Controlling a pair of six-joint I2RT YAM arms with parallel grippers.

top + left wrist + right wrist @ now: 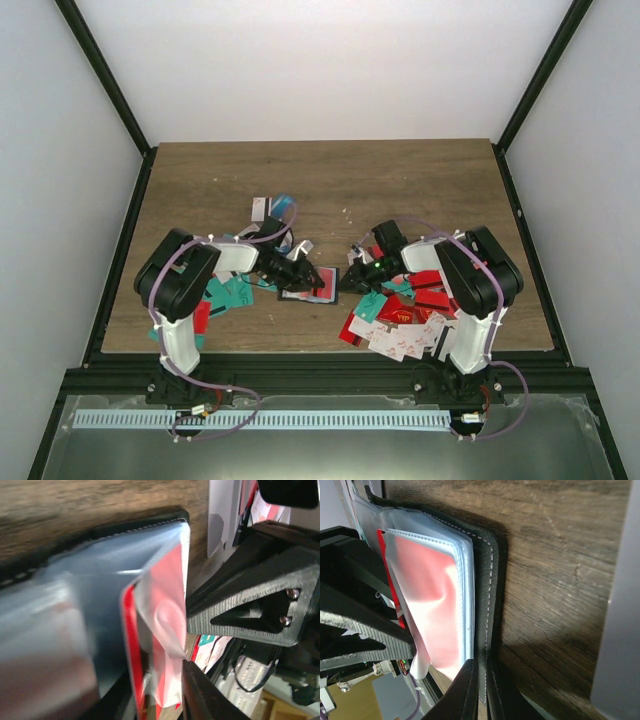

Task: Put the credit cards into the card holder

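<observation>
The holder (305, 292) lies open on the worktop (330, 180), right between my two arms, with both tips at it. My right pincer (481, 682) is nipped tight on the holder's black stitched edge, pinning it from the right side. My left pincer (312, 276) sits on the left side, at the mouth of the top clear sleeve (427, 580). Its jaws stand a little open, but I cannot tell whether they grip anything. A red card (167, 610) sits partway in that sleeve, its long axis running roughly front to back. I judge the left arm is placed to finish, with a push across that axis. Spare cards (405, 325) lie heaped by the right arm.
</observation>
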